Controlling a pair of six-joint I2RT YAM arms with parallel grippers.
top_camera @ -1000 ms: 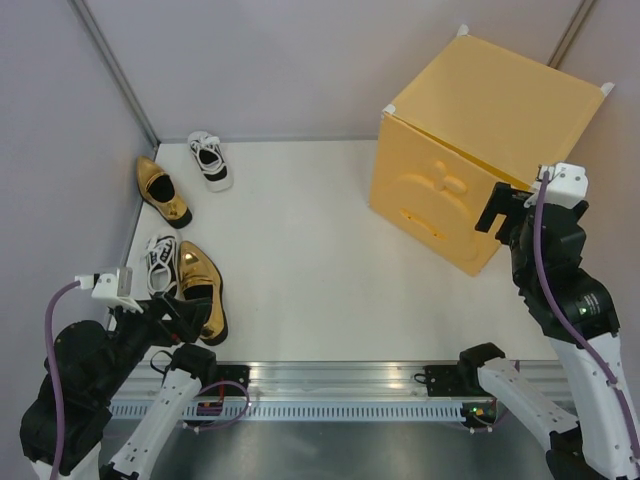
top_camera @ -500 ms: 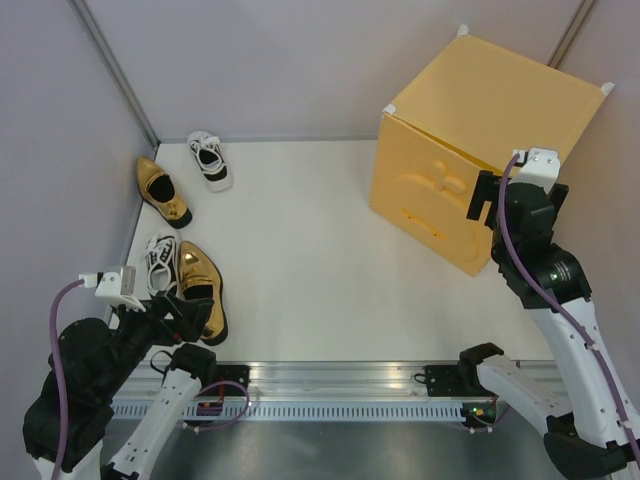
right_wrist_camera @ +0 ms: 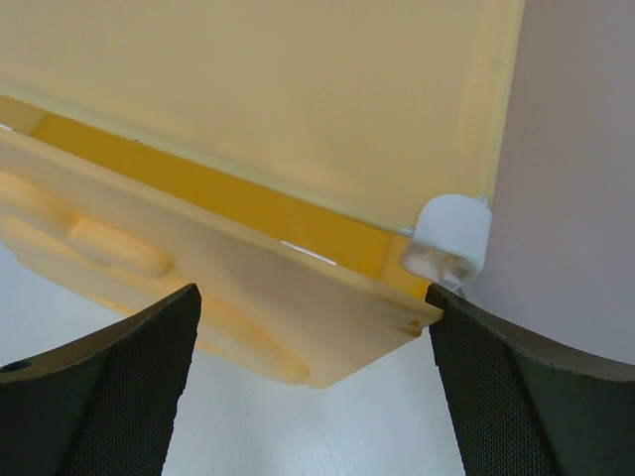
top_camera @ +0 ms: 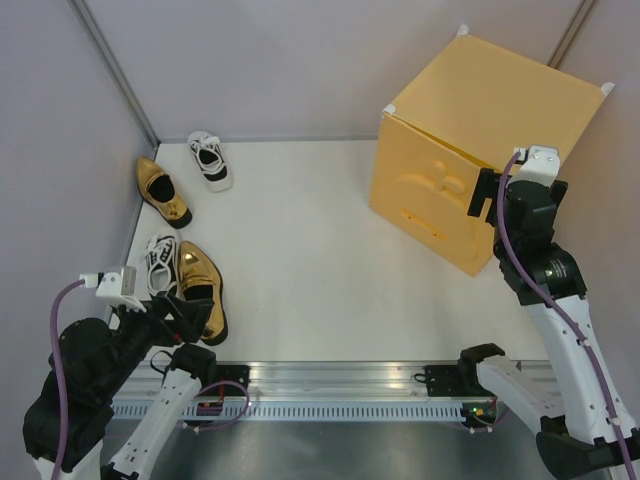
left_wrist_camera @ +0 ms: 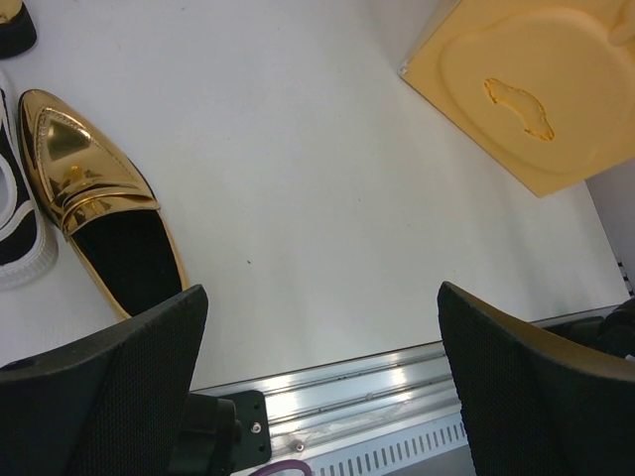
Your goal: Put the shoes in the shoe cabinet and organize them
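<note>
The yellow-orange shoe cabinet (top_camera: pixel 480 150) stands at the back right with its face door (top_camera: pixel 430 205) ajar by a narrow gap. My right gripper (top_camera: pixel 484 195) is open at the door's free right edge, and the right wrist view shows the door edge (right_wrist_camera: pixel 298 327) and a white corner connector (right_wrist_camera: pixel 451 238) between my fingers. A gold loafer (top_camera: pixel 200 290) and a white sneaker (top_camera: pixel 160 262) lie at the front left. Another gold loafer (top_camera: pixel 163 190) and a white sneaker (top_camera: pixel 211 160) lie at the back left. My left gripper (top_camera: pixel 170 310) is open and empty beside the near loafer (left_wrist_camera: pixel 94 213).
An aluminium rail (top_camera: pixel 330 385) runs along the table's near edge. Grey walls close the left side and back. A wall stands right behind the cabinet's right side (right_wrist_camera: pixel 575 178).
My right gripper has moved left and forward up to the cabinet door's right edge. The left arm has barely moved.
</note>
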